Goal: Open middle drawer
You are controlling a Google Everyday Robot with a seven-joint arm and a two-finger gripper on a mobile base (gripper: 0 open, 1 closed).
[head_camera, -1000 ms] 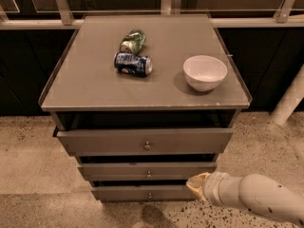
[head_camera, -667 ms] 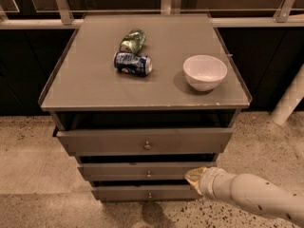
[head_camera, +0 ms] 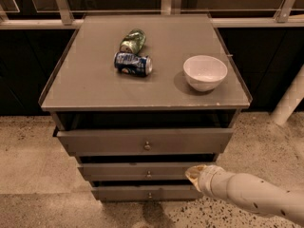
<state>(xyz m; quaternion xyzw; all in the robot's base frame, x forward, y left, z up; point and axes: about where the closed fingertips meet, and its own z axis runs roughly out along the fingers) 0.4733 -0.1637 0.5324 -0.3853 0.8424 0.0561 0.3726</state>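
The grey cabinet has three drawers below its top. The middle drawer (head_camera: 118,170) is the slim second front with a small round metal knob (head_camera: 148,174) at its centre. It sits between the taller top drawer (head_camera: 95,142) and the bottom drawer (head_camera: 123,193). My gripper (head_camera: 192,173) comes in from the lower right on a cream arm. Its tip is at the right part of the middle drawer's front, well to the right of the knob.
On the cabinet top (head_camera: 85,80) lie a blue can (head_camera: 132,63) and a green can (head_camera: 132,41), both on their sides, and a white bowl (head_camera: 204,72) stands at the right. A white post (head_camera: 289,101) stands at the far right. The floor is speckled.
My gripper has moved slightly up in the picture, from in front of the bottom drawer's right end to the right part of the middle drawer's front.
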